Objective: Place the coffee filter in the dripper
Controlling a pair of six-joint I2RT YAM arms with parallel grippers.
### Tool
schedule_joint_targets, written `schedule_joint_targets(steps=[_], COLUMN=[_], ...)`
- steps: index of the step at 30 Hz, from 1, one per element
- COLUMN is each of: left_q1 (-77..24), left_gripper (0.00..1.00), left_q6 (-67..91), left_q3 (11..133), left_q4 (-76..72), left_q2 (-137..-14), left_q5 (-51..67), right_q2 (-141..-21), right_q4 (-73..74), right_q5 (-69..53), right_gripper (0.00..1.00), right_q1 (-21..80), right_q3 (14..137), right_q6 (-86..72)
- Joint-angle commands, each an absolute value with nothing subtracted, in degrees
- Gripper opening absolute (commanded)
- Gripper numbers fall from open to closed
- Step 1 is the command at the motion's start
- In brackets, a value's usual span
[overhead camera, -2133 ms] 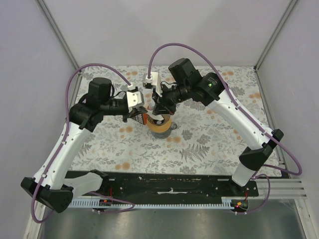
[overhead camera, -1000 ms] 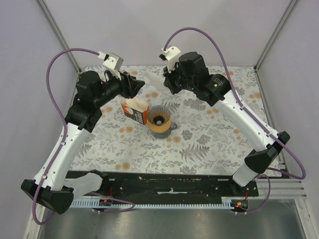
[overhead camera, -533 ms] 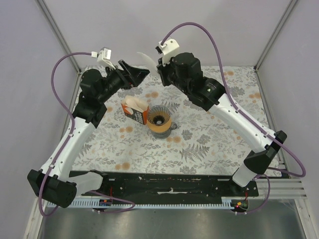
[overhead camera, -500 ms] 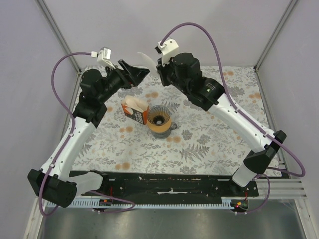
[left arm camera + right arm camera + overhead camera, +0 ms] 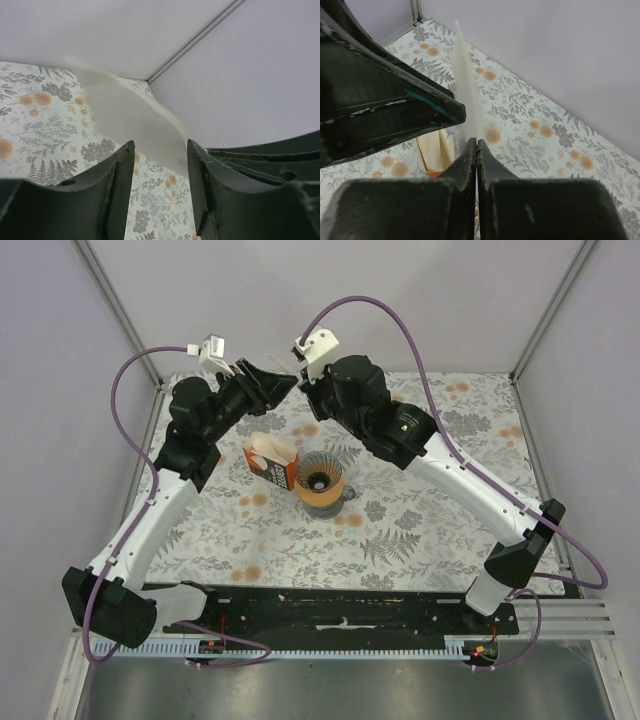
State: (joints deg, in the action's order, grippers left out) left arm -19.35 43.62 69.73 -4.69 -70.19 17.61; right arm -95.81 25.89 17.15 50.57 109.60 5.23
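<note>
From above, the left pincer (image 5: 279, 385) and right pincer (image 5: 304, 390) meet high over the bench (image 5: 420, 530), well above the empty dripper (image 5: 320, 483) beside an orange carton (image 5: 272, 462).

The left wrist view shows its jaws apart around the blurred coffee filter (image 5: 135, 125), probably to spread it.

The right wrist view shows the right pincer clamped on the upright filter's lower edge, with the left pincer crowding close.
</note>
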Motion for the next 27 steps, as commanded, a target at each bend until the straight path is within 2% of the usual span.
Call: schedule_joint_targets(steps=[1,6,21,23,25,26,27], left_q1=[-19.3,-19.1,-18.7,-18.3,-17.4,-16.9,-16.4], left_gripper=[0.48,0.32,0.36,0.28,0.09,0.02,0.02], left_q6=[43.2,40.3,38.6,38.7,38.2,37.7,36.7], left_q3=[69.9,70.1,69.7,69.2,69.2,69.2,69.3], left_q4=[-5.3,-1.4,1.6,1.8,2.9,3.5,4.2], left_q2=[-70.0,-69.7,-69.5,-69.2,-69.0,-69.0,-68.9], left_q5=[15.3,13.4,13.7,13.6,12.5,12.0,11.3], right_q2=[-96.2,-96.4,-97.0,-96.1,-95.2,-94.9,-94.7], right_q4=[23.1,23.0,21.4,20.4,19.7,19.5,19.4], right_q5=[19.1,20.2,20.7,21.2,21.6,22.0,22.4], right_gripper=[0.00,0.00,0.00,0.00,0.00,0.00,0.00], right_q1=[51.9,52.6,55.4,55.5,55.3,55.2,55.0], right_q3=[112.2,112.2,111.4,110.0,108.6,108.1,107.5], right_q6=[7.8,9.5,14.9,15.1,15.4,15.4,15.0])
